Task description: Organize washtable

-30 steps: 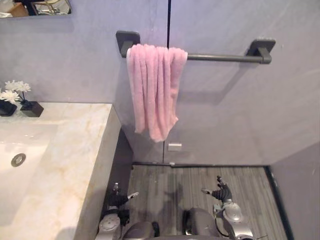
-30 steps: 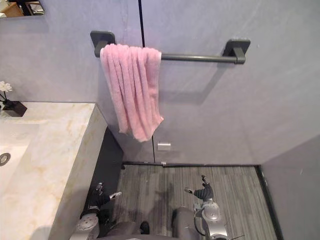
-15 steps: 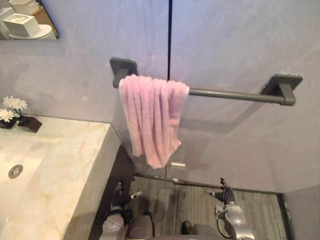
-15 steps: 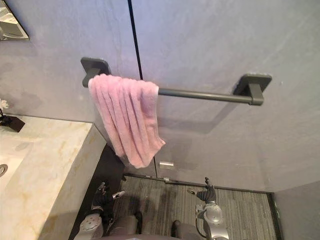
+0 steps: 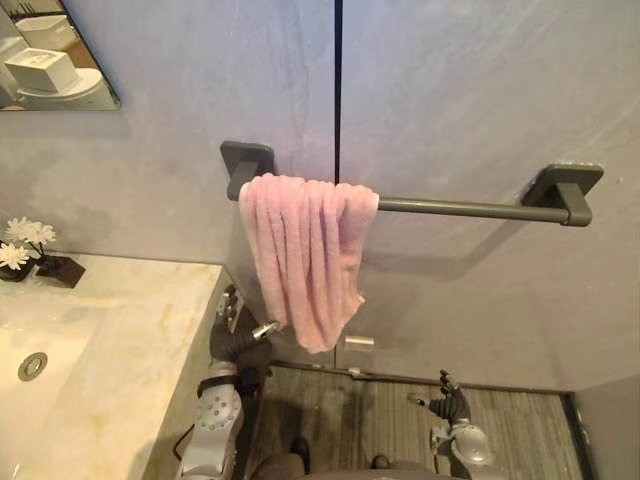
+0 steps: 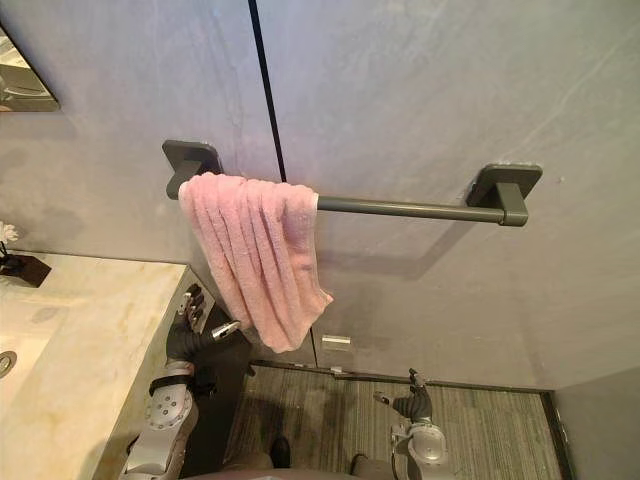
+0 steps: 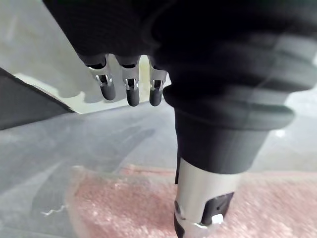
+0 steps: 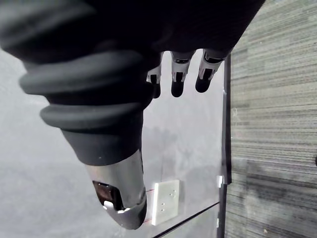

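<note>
A pink towel (image 5: pixel 305 255) hangs bunched over the left end of a dark grey wall rail (image 5: pixel 460 208). My left hand (image 5: pixel 237 338) is raised beside the towel's lower left edge, between it and the marble washtable (image 5: pixel 130 340). Its fingers (image 7: pixel 130 90) are relaxed and open, holding nothing, and the pink towel (image 7: pixel 124 203) lies just past the thumb. My right hand (image 5: pixel 446 398) hangs low over the floor at the lower right, open and empty, its fingers (image 8: pixel 177 79) straight.
The washtable holds a white sink (image 5: pixel 25 345) and a small dark pot of white flowers (image 5: pixel 25 245) at its back. A mirror (image 5: pixel 50 60) hangs at the upper left. A white wall plate (image 5: pixel 358 342) sits low under the towel. Striped grey floor (image 5: pixel 500 425) lies below.
My left arm has risen from down by the floor to beside the towel's lower edge. The camera has tilted upward. My right hand stays low.
</note>
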